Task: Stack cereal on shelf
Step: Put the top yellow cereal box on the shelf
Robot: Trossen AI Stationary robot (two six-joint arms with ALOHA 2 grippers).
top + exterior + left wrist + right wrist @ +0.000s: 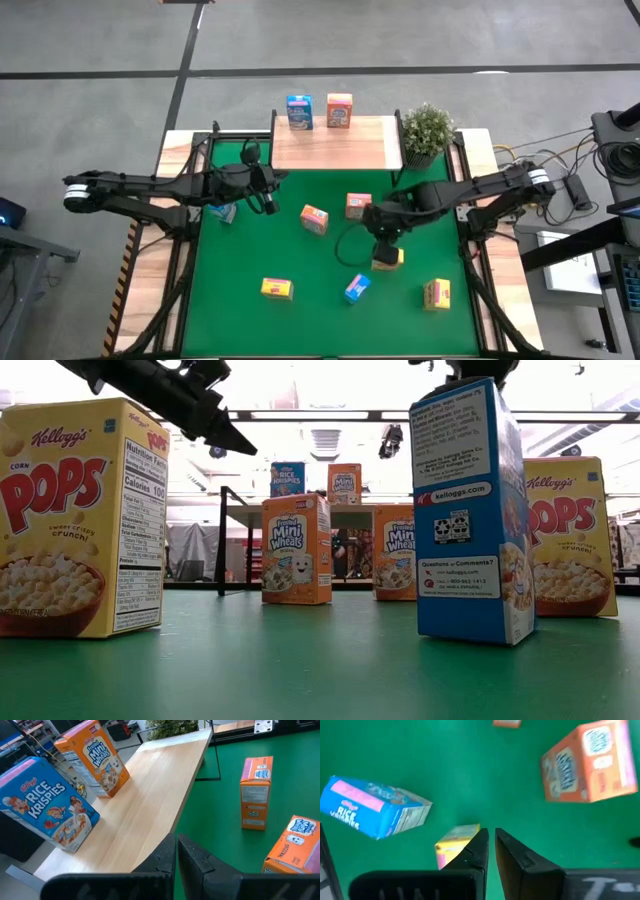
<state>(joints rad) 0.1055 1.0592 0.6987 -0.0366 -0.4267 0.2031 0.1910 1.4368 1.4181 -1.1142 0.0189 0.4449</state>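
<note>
**Nine light cereal boxes, two shelved, right end effector over a yellow one**

The green tabletop (330,325) carries seven of the cereal boxes. The wooden shelf (337,148) at its far edge holds the other two, a blue box (299,112) and an orange box (339,110), side by side and apart.

On the tabletop, two orange boxes (314,218) are near the centre. A yellow box (277,289), a blue one (356,288) and another yellow one (437,294) are spread along the near side. One more blue box (222,212) is beside the left arm.

The right end effector (491,847) is held above a yellow box (452,845), its fingers almost pressed together with only a thin gap and nothing between them. The left end effector (176,852) is pressed together and empty, near the shelf's front edge.

Handling, as judged: the boxes are light, thin cardboard. The edges are stiff, the broad panels are easily dented, and the glossy print is likely slippery. A box is best taken across its two narrow sides, near mid-height, with modest squeeze. The fingers must be spread wider than the box first, and tipping is likely if a box is nudged.
</note>
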